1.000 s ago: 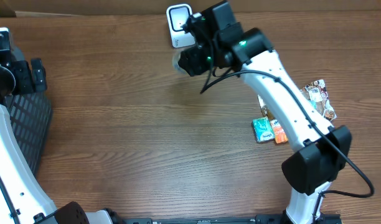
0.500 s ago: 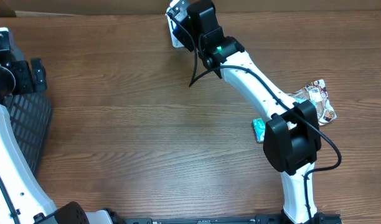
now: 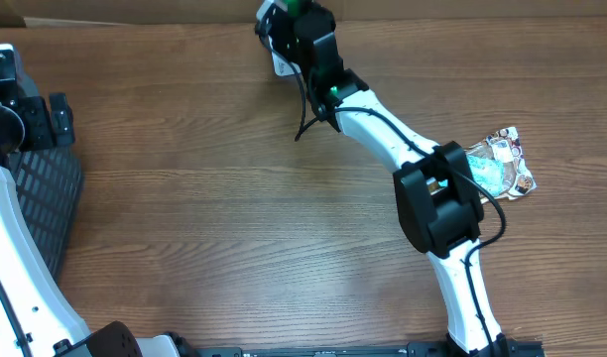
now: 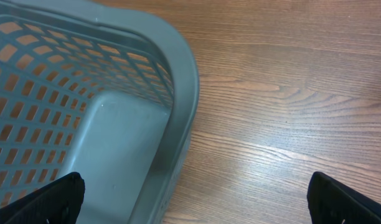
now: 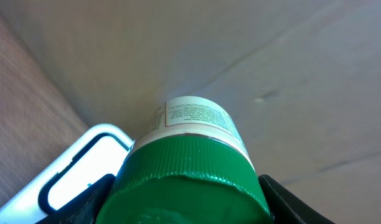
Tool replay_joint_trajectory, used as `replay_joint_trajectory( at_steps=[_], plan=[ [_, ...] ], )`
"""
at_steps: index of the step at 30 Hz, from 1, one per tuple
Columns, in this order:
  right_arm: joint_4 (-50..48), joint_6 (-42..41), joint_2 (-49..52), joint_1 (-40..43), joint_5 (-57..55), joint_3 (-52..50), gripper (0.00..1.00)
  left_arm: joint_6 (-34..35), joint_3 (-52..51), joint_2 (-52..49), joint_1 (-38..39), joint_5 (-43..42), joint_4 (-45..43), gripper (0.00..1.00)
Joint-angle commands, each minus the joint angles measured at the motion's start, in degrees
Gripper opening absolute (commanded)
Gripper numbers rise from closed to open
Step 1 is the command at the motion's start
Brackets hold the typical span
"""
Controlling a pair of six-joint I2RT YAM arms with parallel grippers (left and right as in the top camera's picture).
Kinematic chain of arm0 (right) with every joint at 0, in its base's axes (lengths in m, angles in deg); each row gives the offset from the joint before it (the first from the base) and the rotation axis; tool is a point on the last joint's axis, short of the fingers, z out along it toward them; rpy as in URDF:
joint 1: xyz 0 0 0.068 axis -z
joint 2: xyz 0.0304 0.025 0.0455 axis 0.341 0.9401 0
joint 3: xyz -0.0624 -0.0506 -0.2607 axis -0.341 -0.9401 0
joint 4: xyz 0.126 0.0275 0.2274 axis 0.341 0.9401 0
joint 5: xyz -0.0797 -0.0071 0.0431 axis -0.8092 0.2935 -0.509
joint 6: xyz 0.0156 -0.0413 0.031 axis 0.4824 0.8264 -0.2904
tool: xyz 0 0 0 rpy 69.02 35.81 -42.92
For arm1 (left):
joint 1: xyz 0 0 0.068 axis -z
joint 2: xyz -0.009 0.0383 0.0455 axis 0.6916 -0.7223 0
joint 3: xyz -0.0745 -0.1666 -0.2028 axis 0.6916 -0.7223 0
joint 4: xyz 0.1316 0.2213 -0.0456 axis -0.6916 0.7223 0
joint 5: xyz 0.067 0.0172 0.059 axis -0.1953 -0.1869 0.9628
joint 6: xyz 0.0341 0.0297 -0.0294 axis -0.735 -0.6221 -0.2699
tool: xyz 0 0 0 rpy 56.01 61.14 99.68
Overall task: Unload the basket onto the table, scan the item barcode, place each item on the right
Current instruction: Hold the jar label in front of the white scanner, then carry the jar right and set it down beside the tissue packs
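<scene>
Right hand (image 5: pixel 187 200) is pinching a white plastic bottle with green ribbed screw cap (image 5: pixel 190 121). Dark fingers (image 5: pixel 94 198) clamp either side of the cap, and the printed paper label faces the hand's camera. Just past the fingers, off to one side: a white rounded-rectangle barcode scanner (image 5: pixel 78 171) with a black-rimmed glossy window. It's near the bottle, can't tell if they touch. Below is the brown wood-grain counter (image 3: pixel 204 178). Far back along the arm, by its elbow, are glossy crinkled snack packets (image 3: pixel 504 159). Left hand (image 4: pixel 193 202) is spread wide, holding nothing. A grey plastic lattice basket (image 4: pixel 116 124) with a smooth rounded rim sits under one fingertip.
</scene>
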Motion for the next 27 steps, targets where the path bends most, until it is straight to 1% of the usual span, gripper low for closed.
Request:
replay_joint_trajectory(
  at_steps=[1, 5, 13, 20, 27],
  plan=[
    [-2.7, 6.9, 0.9, 0.2, -1.0, 0.7, 0.57, -1.3, 0.2, -0.3, 0.1, 0.0, -0.2, 1.00],
    [-3.1, 9.9, 1.4, 0.3, -0.4, 0.7, 0.57, -1.3, 0.2, -0.3, 0.1, 0.0, -0.2, 1.00],
    [-2.6, 9.9, 1.4, 0.4, 0.7, 0.7, 0.56, -1.3, 0.2, -0.3, 0.1, 0.0, -0.2, 1.00],
    [-0.3, 9.8, 1.4, 0.0, 0.7, 0.7, 0.56, -1.3, 0.2, -0.3, 0.1, 0.0, -0.2, 1.00],
    [3.8, 5.2, -1.3, -0.5, 0.7, 0.7, 0.55, -1.3, 0.2, -0.3, 0.1, 0.0, -0.2, 1.00]
  ],
)
